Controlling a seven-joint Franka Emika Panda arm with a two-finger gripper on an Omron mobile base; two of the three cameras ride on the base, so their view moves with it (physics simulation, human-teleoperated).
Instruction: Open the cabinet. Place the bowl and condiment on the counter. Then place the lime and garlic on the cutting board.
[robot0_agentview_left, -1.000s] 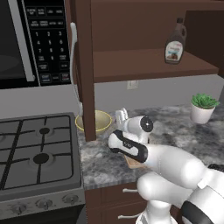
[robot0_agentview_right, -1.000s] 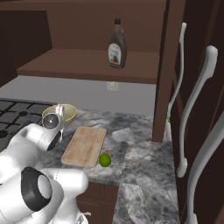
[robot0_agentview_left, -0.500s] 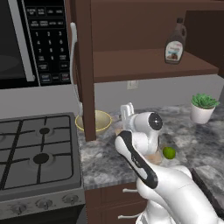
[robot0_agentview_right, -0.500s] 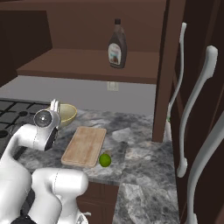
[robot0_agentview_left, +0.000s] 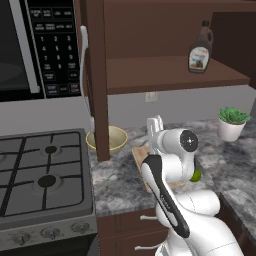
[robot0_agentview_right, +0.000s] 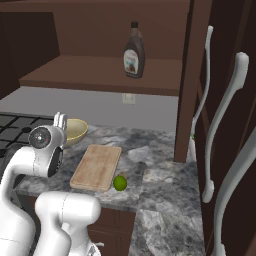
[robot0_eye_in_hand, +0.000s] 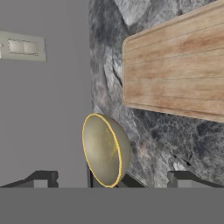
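Note:
The cabinet stands open, and the condiment, a brown syrup bottle (robot0_agentview_left: 201, 48) (robot0_agentview_right: 134, 50), is upright on its shelf. On the counter beside the stove lies the yellow bowl (robot0_agentview_left: 106, 139) (robot0_agentview_right: 75, 130) (robot0_eye_in_hand: 105, 148). My gripper (robot0_agentview_left: 154, 125) (robot0_agentview_right: 60, 120) (robot0_eye_in_hand: 111, 181) hovers just right of the bowl, open and holding nothing, with its fingertips (robot0_eye_in_hand: 41, 179) spread wide. The wooden cutting board (robot0_agentview_right: 97, 166) (robot0_eye_in_hand: 175, 83) lies bare, partly behind my arm in the left base view. The lime (robot0_agentview_right: 120, 182) (robot0_agentview_left: 196, 175) rests on the counter at the board's near right corner. The garlic is out of view.
The stove (robot0_agentview_left: 45, 175) and the microwave (robot0_agentview_left: 40, 45) are at the left. An open cabinet door edge (robot0_agentview_left: 96, 80) stands over the bowl. Tall doors with long handles (robot0_agentview_right: 220, 130) are at the right. A potted plant (robot0_agentview_left: 231, 122) sits far right, and a wall outlet (robot0_eye_in_hand: 22, 46) is behind the counter.
The arm has refolded and risen, and the hand has shifted slightly right, away from the bowl. The jaws stayed open. Bowl, lime and bottle have not moved.

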